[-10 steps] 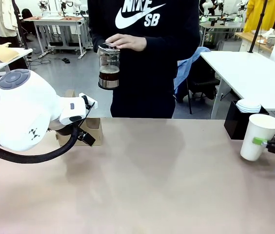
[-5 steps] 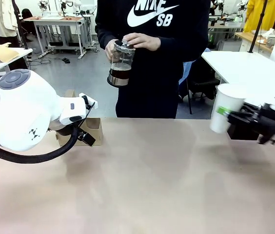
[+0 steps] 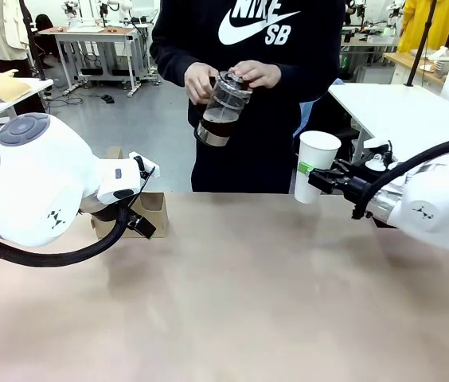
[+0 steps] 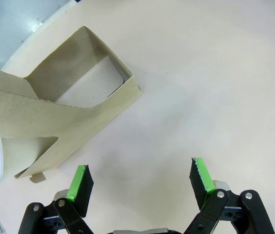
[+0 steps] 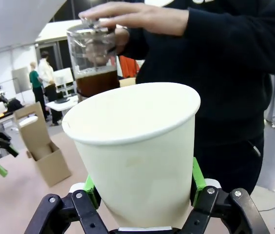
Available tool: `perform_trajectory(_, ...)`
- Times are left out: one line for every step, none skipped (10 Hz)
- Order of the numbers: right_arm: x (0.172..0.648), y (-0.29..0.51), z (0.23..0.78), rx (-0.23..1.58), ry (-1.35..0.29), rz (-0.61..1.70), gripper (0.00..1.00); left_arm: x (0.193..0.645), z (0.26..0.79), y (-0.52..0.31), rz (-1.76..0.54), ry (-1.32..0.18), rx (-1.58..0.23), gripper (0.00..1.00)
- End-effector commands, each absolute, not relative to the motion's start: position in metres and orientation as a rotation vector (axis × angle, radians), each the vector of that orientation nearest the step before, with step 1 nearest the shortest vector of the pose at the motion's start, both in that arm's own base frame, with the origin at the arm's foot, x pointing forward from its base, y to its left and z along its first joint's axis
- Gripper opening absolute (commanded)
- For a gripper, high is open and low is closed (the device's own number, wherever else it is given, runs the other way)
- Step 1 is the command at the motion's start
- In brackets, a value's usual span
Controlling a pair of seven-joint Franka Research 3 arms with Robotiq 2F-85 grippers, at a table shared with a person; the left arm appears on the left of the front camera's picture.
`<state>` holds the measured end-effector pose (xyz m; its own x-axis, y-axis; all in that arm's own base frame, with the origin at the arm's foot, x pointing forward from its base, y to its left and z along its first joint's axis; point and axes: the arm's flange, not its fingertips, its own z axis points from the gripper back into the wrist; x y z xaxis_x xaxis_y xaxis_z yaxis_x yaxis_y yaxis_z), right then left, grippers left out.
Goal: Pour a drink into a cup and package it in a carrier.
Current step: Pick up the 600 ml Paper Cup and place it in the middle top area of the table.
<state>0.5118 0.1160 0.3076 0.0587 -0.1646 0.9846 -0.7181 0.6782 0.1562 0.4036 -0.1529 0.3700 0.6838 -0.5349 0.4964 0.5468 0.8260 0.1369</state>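
Note:
My right gripper (image 3: 310,173) is shut on the white paper cup (image 3: 316,165), holding it upright and lidless above the table's far right. The wrist view shows the cup (image 5: 137,146) close up between the green pads of that gripper (image 5: 142,195). The person at the far side holds the glass press jug (image 3: 220,110) in both hands, tilted, with dark drink in its lower part (image 5: 96,80), up and left of the cup. The brown cardboard carrier (image 3: 150,212) stands at the far left. My left gripper (image 4: 140,178) hangs open over the bare tabletop beside the carrier (image 4: 69,97).
The tan table (image 3: 240,302) has free room across its middle and front. My bulky white left arm (image 3: 33,191) covers part of the carrier. Beyond the far right corner stands a white side table (image 3: 415,119).
My right arm has lifted the cup from the right table edge and carried it up and left toward the middle. The person has moved the jug rightward and tilted it.

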Motion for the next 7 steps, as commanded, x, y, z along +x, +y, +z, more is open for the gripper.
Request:
perform_trajectory(0.519, 0.164, 0.292, 0.715, -1.469, 0.505, 0.80, 0.404, 0.370, -0.152, -0.605, -0.550, -0.025, 1.00)
perform_trajectory(0.524, 0.165, 0.286, 0.728, -1.451, 0.508, 0.80, 0.404, 0.370, -0.152, -0.605, -0.550, -0.025, 1.00)
perform_trajectory(0.528, 0.165, 0.284, 0.747, -1.444, 0.511, 0.80, 0.404, 0.370, -0.152, -0.605, -0.550, -0.025, 1.00)
perform_trajectory(0.530, 0.165, 0.281, 0.770, -1.435, 0.520, 0.80, 0.404, 0.370, -0.152, -0.605, -0.550, -0.025, 1.00)
perform_trajectory(0.527, 0.139, 0.286, 0.786, -1.437, 0.507, 0.80, 0.404, 0.370, -0.152, -0.605, -0.550, -0.025, 1.00)
perform_trajectory(0.527, 0.139, 0.286, 0.786, -1.437, 0.507, 0.80, 0.404, 0.370, -0.152, -0.605, -0.550, -0.025, 1.00)
perform_trajectory(0.527, 0.139, 0.286, 0.786, -1.437, 0.507, 0.80, 0.404, 0.370, -0.152, -0.605, -0.550, -0.025, 1.00)
